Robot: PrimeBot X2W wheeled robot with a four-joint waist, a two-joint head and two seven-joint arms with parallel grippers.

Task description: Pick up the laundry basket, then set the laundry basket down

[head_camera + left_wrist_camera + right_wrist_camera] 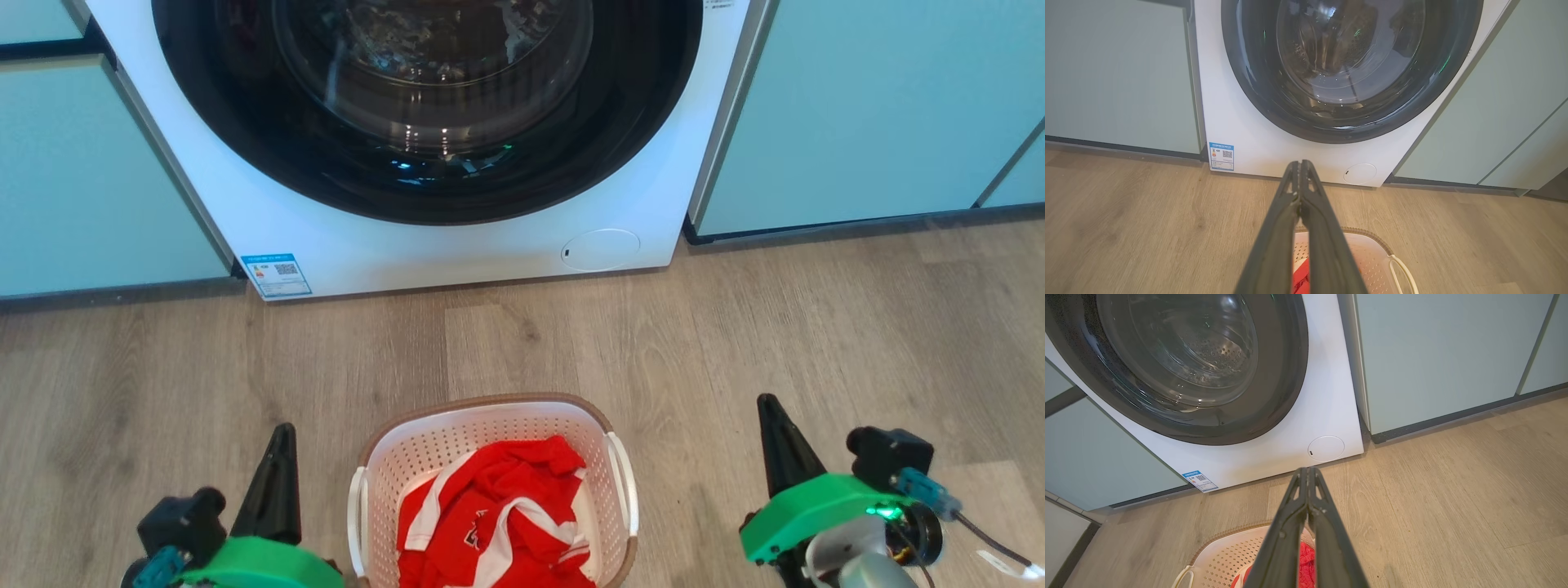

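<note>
White plastic laundry basket (pixel 424 453) on the wood-look floor (pixel 163 392), neither claw touching it.

Basket sits upright on the floor in front of the washing machine (pixel 457 245), with a strip of bare floor between them. Its walls are perforated, its rim is brown and woven-look, and it has a white handle on each side. A red-and-white garment (pixel 498 506) lies bundled inside. Left claw (pixel 282 437) is just beside the basket's left handle, not in contact; its dark fingers are pressed together at the tips, empty, and point toward the machine. Right claw (pixel 769 408) stands farther off on the basket's right, fingers likewise together and holding nothing. The machine has a dark round door and a blue label (pixel 276 274) at the lower left of its front. Pale green cabinet fronts (pixel 857 114) flank it.
</note>
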